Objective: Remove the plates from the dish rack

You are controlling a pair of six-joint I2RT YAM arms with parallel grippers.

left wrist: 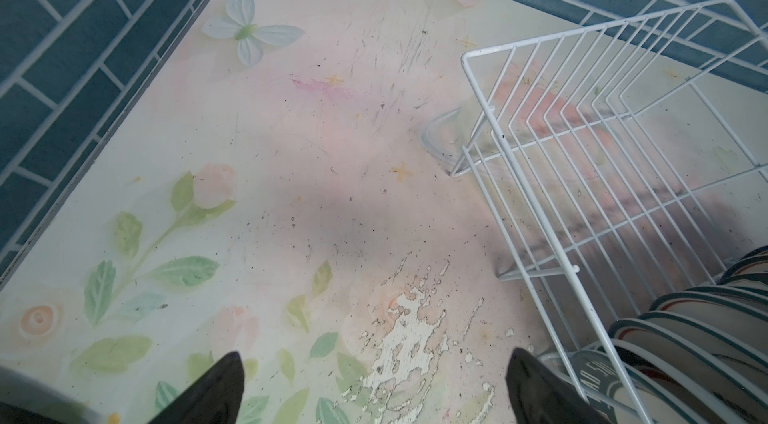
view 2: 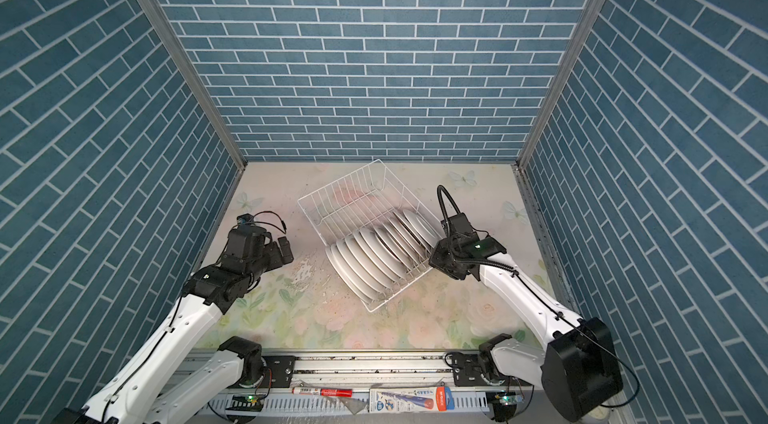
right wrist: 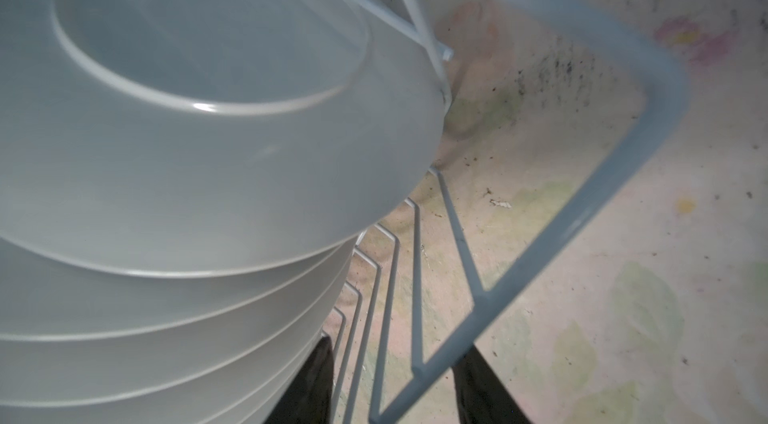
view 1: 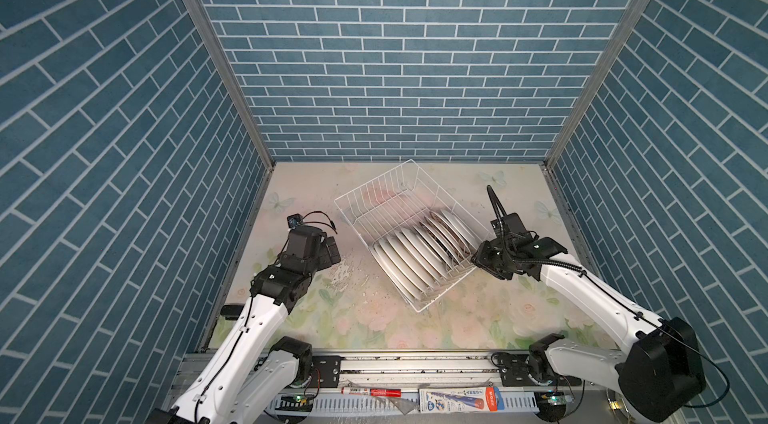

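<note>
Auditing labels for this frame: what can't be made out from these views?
- Faces of the plates: turned away in both top views; cut by the frame edge in the left wrist view.
- Grip of the right gripper: its fingers straddle the dish rack wall in the blurred right wrist view; its wrist hides them in both top views.
- Print on the packet: too small.

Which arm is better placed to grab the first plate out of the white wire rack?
Probably right. The right gripper sits at the side of the white wire dish rack, jaws apart, close beside the row of round white ceramic plates. The left gripper hangs open over the floral tabletop, apart from the rack.
</note>
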